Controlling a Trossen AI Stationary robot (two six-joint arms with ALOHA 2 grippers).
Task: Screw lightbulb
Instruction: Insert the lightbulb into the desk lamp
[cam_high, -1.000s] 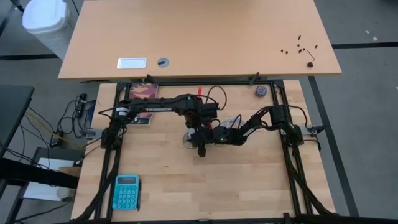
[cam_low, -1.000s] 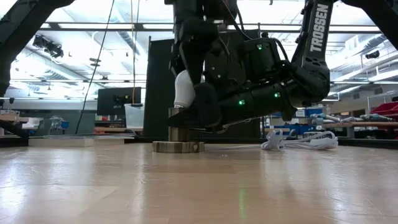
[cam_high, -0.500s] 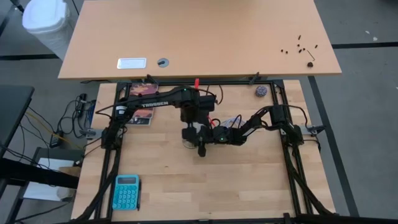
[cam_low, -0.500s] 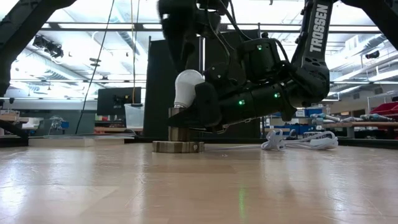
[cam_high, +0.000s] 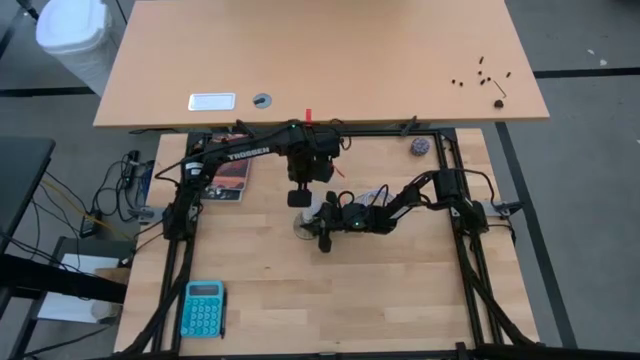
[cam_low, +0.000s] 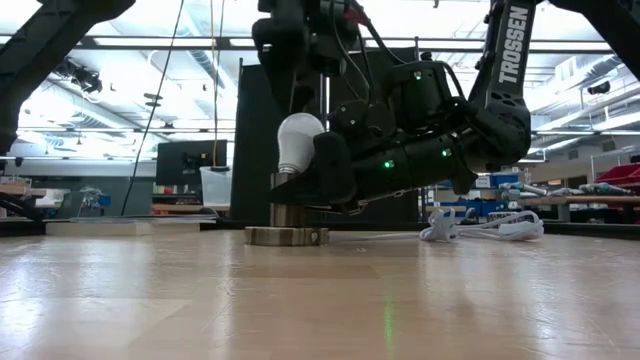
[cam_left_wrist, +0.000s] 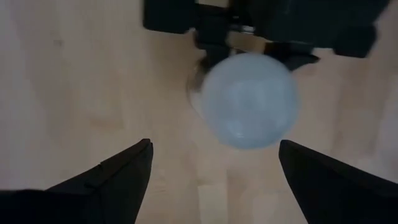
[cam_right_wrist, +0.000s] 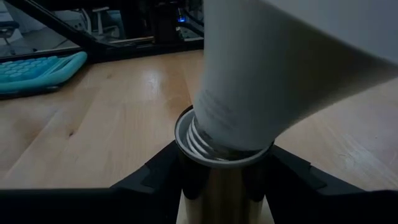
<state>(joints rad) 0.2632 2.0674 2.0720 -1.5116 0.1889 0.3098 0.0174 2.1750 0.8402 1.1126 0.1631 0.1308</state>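
Observation:
The white lightbulb (cam_low: 298, 140) stands with its screw base (cam_right_wrist: 219, 142) in the metal socket (cam_low: 289, 212), tilted a little. The socket's round base disc (cam_low: 287, 236) rests on the table. My right gripper (cam_right_wrist: 221, 190) is shut on the socket, low over the table in the middle (cam_high: 325, 232). My left gripper (cam_left_wrist: 214, 171) is open and hangs above the bulb (cam_left_wrist: 249, 99), apart from it; in the high view it (cam_high: 303, 196) is just beyond the bulb (cam_high: 313, 206). My right gripper pinches the socket's metal cylinder (cam_right_wrist: 219, 180) between its two fingers (cam_right_wrist: 152, 177), just below the rim. The fingers come level from the table's right side. The socket stands upright on its base disc with the bulb in it.
A white cord (cam_low: 480, 225) runs from the socket toward the right. A teal calculator (cam_high: 203, 308) lies at the near left, a small purplish ball (cam_high: 419, 146) at the far right, a dark printed card (cam_high: 232, 162) at the far left.
My left gripper has risen off the bulb and drawn back toward the table's far edge. The bulb, hidden between its fingers before, now stands bare in the socket. My right gripper has kept still on the socket.

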